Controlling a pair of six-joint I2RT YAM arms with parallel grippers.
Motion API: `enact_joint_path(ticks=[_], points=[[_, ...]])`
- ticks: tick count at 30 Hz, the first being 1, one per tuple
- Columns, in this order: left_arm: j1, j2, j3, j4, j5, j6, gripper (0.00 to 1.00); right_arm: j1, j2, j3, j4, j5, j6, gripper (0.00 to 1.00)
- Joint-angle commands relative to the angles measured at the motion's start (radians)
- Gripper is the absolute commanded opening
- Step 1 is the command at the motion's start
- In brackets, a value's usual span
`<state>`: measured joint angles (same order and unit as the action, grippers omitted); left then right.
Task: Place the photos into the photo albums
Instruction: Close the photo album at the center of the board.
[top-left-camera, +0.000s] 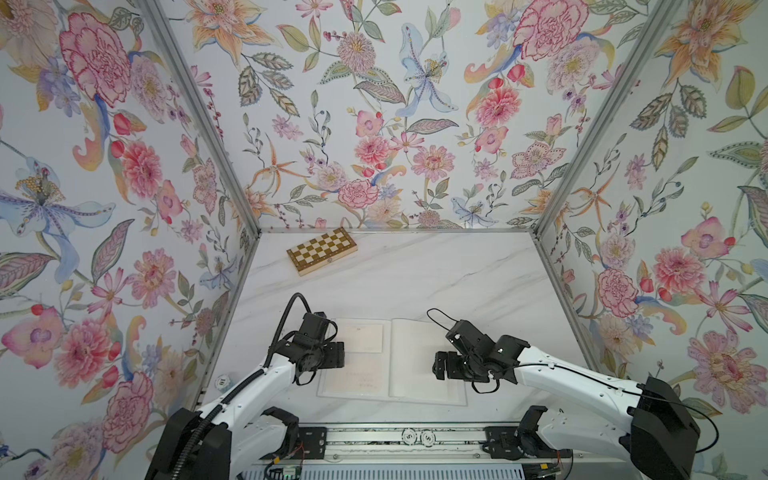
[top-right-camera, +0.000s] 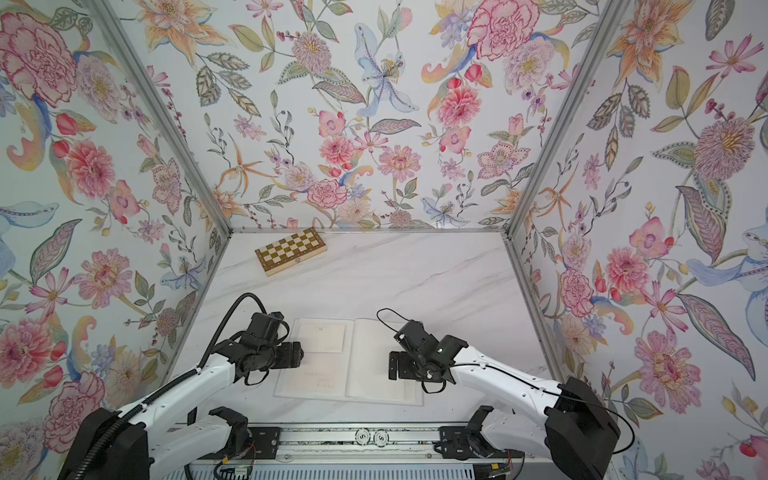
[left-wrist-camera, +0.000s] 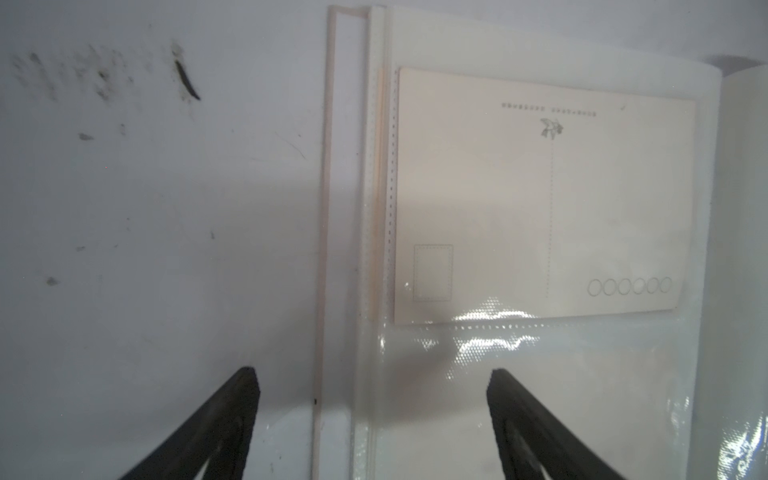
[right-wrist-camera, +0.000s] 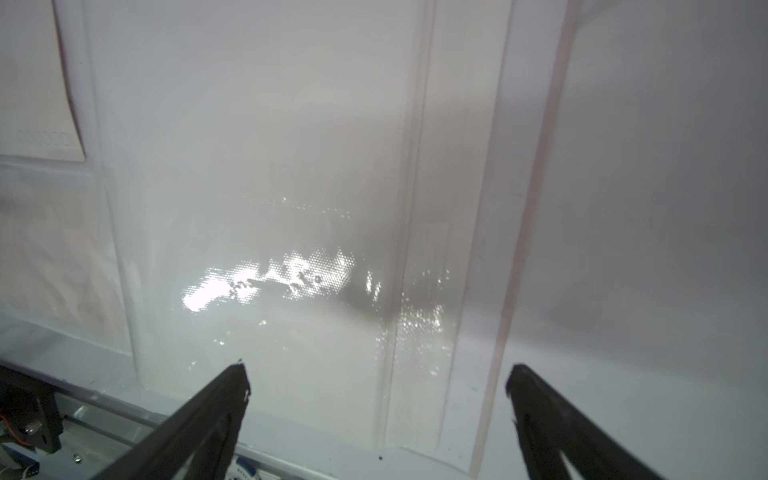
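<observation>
Top views: one photo album (top-left-camera: 415, 353), pale cream, open flat on the near middle of the marble table (top-left-camera: 457, 274); two cream cards sleeved in its left page, far photo (top-left-camera: 360, 337) clear, near photo (top-left-camera: 357, 378) faint; left gripper (left-wrist-camera: 374, 374) and right gripper (right-wrist-camera: 378, 370) spread apart, empty, flanking the pages; one chessboard box (top-left-camera: 322, 250) far back; floral walls (top-left-camera: 374, 124).

I see the whole bench (top-left-camera: 436, 282) from above in both top views. Wrist cameras sit close over the album (left-wrist-camera: 582, 353).
</observation>
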<state>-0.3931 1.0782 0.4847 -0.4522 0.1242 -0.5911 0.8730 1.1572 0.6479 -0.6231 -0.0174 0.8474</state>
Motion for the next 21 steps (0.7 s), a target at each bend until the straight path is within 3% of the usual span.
enact_joint_path(ticks=[1,21], points=[[-0.009,0.007,-0.007,0.006,0.024,-0.020,0.85,0.036,-0.026,-0.024,-0.054,0.025,0.084,0.99],[-0.016,0.016,-0.089,0.109,0.136,-0.080,0.85,0.169,-0.032,-0.071,-0.068,0.022,0.218,0.99]])
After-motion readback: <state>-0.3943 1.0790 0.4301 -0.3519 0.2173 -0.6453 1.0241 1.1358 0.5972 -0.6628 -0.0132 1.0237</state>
